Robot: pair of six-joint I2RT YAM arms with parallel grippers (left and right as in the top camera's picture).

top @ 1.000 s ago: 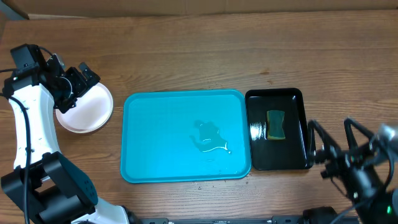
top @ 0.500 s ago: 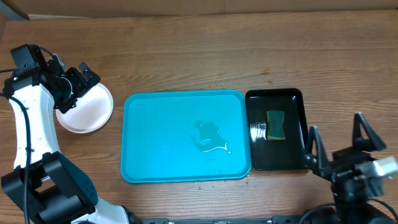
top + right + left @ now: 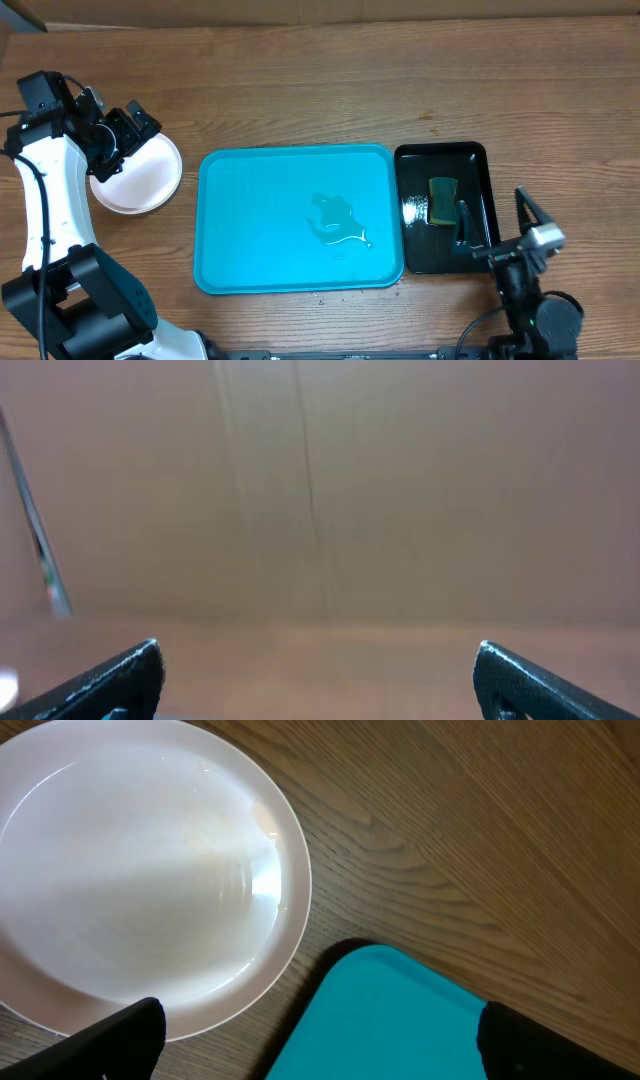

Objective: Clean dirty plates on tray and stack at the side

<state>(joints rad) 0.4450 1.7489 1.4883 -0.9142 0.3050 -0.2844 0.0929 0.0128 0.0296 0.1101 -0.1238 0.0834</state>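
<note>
My left gripper (image 3: 118, 128) hangs with its jaws spread wide and empty, over the edge of a round white plate (image 3: 140, 180). The plate sits on the wooden table (image 3: 350, 90) just left of the large turquoise plastic tray (image 3: 250, 230). I cannot tell whether other plates lie beneath it. A small puddle (image 3: 340, 225) glistens on the tray. My right gripper (image 3: 495, 222), also wide open and empty, is at the near right corner of a glossy black tray (image 3: 475, 158) that holds a green and yellow sponge (image 3: 443, 200).

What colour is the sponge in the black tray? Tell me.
The sponge is green with yellowish edges; the overhead view shows it best.
</note>
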